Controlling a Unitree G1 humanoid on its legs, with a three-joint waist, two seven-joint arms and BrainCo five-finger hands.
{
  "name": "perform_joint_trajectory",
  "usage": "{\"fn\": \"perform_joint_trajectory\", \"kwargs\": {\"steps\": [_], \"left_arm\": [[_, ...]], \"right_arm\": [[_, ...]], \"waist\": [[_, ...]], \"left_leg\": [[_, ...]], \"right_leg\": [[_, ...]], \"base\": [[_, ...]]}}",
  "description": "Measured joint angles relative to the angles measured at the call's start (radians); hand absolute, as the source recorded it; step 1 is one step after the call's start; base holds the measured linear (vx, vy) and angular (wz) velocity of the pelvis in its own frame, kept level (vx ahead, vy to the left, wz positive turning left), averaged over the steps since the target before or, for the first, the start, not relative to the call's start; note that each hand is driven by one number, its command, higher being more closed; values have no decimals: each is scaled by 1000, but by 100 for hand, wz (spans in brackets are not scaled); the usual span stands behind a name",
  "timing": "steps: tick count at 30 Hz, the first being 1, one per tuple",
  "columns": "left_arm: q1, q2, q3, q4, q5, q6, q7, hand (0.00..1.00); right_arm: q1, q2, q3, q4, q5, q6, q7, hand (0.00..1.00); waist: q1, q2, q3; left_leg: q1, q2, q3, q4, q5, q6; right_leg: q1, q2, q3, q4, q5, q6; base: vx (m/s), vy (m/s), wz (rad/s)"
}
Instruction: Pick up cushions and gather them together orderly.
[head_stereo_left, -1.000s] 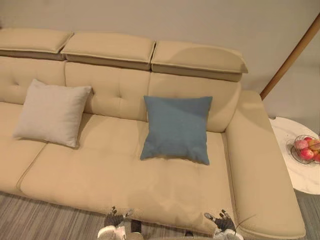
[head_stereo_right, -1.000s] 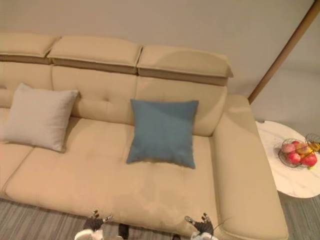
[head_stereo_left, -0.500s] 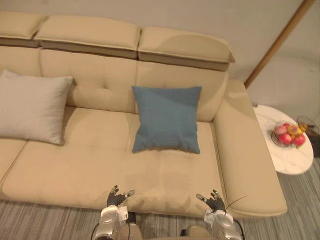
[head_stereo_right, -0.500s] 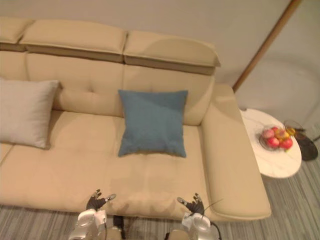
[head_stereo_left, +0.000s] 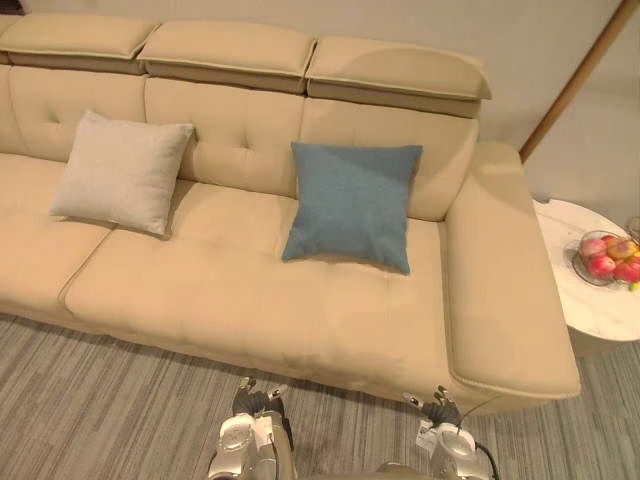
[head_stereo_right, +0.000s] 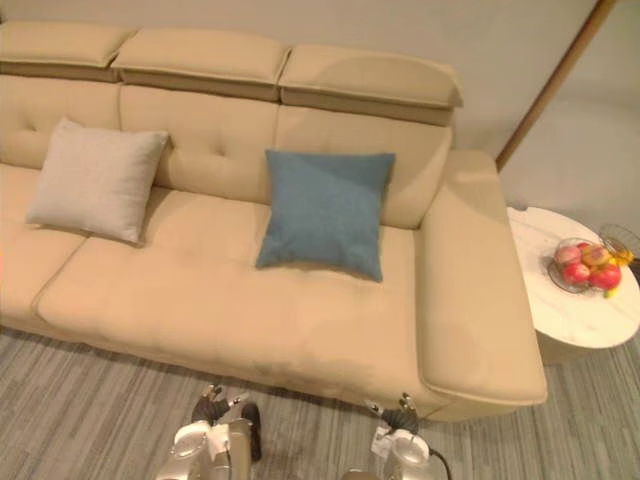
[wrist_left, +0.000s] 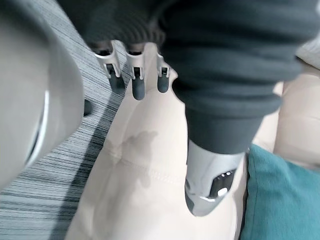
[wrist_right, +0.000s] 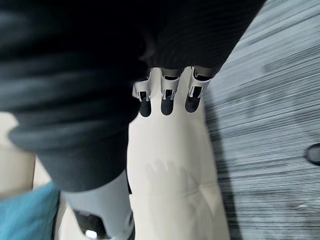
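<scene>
- Blue cushion (head_stereo_left: 352, 205) leans on the sofa (head_stereo_left: 250, 300) backrest.
- Beige cushion (head_stereo_left: 122, 172) leans there too, well apart.
- Left hand (head_stereo_left: 257, 399) and right hand (head_stereo_left: 440, 408) hang before the sofa's front, fingers loose, empty.

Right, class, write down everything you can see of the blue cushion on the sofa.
The blue cushion is square and plump with pointed corners, in plain teal-blue cloth that looks woven. It leans back against the backrest of the beige sofa, its lower edge on the seat, near the robot's right end. Only the sofa touches it; the pale cushion lies apart on its left.
</scene>
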Motion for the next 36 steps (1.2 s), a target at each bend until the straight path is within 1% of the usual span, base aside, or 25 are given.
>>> {"fn": "perform_joint_trajectory", "kwargs": {"steps": [1,2,3,4,5,6,7,8,9,10,14,18,21,24,27,33,36], "left_arm": [[1,-1,0,8,1,3,0,0],[4,-3,1,22,7,9,0,0],[13,-7,0,28,10,12,0,0],[17,13,0,41,16,13,0,0],[19,36,0,45,17,14,2,0],[20,48,-1,49,17,16,2,0],[19,51,-2,52,18,15,2,0],[22,57,-2,68,18,15,3,0],[25,61,-1,79,18,16,3,0],[33,67,-1,86,20,18,3,0],[48,82,-1,116,38,21,5,0],[50,88,-2,136,55,23,8,0],[49,92,-2,149,56,25,13,0],[47,99,-1,157,56,32,14,0],[47,100,-1,173,56,32,14,0],[47,111,-1,178,55,32,15,0],[48,112,-1,179,55,32,16,0]], "right_arm": [[11,2,-6,1,0,2,1,0],[24,2,-10,6,0,6,3,0],[26,2,-29,17,0,11,5,0],[18,21,-44,43,-2,12,9,0],[15,34,-48,70,-3,15,13,0],[13,33,-57,92,-5,16,16,0],[11,32,-76,102,-6,17,16,0],[7,25,-94,123,-5,18,15,0],[7,20,-96,126,-5,18,16,0],[7,19,-110,131,-5,18,16,0],[3,2,-142,160,-5,19,16,0],[3,-5,-164,165,-5,19,16,0],[-15,-24,-166,180,-5,19,17,0],[-30,-34,-174,201,-4,18,16,0],[-32,-34,-195,203,-1,18,16,0],[-32,-34,-194,230,0,19,16,0],[-28,-34,-194,235,0,20,16,0]], "waist": [[-4,6,-3],[-22,25,-13],[-34,31,-27],[-42,1,-33],[-41,-33,-53],[-44,-43,-60],[-49,-42,-60],[-48,-33,-67],[-49,-28,-69],[-49,-21,-74],[-51,-9,-83],[-51,-1,-89],[-53,-3,-87],[-55,-10,-87],[-55,-12,-87],[-57,-26,-84],[-59,-28,-81]], "left_leg": [[22,2,-16,20,-37,-9],[55,9,-22,5,-84,-25],[82,-6,-14,-92,-136,-27],[94,-38,3,-146,-123,-18],[111,-76,13,-222,-79,-3],[115,-102,8,-258,-57,10],[115,-114,5,-266,-50,20],[116,-130,3,-280,-43,33],[121,-137,3,-288,-38,39],[128,-148,5,-305,-30,44],[179,-175,9,-357,-9,50],[204,-179,-3,-382,6,46],[222,-181,-40,-390,6,46],[238,-181,-45,-399,7,46],[260,-181,-44,-426,8,44],[292,-185,-41,-457,10,42],[313,-186,-40,-483,19,40]], "right_leg": [[-3,-4,1,-1,6,10],[-8,-4,2,-1,14,30],[-23,3,19,-4,21,53],[-40,-15,43,-21,28,62],[-48,-20,77,-70,48,65],[-32,-20,107,-125,80,63],[-22,-23,117,-148,100,67],[-9,-30,125,-183,126,71],[0,-31,130,-201,135,67],[7,-35,139,-222,149,73],[52,-44,149,-270,171,79],[75,-41,143,-292,173,79],[108,-30,142,-314,180,70],[125,-28,142,-322,181,69],[141,-24,144,-339,192,51],[162,-26,147,-349,192,50],[169,-26,147,-349,191,48]], "base": [[-157,274,0],[-109,243,15],[-127,293,17],[-114,235,5],[-126,232,9],[-95,157,17],[-92,185,27],[-55,153,19],[-48,167,9],[-9,83,2],[9,31,0],[61,-29,4],[80,-43,4],[58,-19,4],[30,-4,-1],[18,8,-1],[0,0,0]]}}
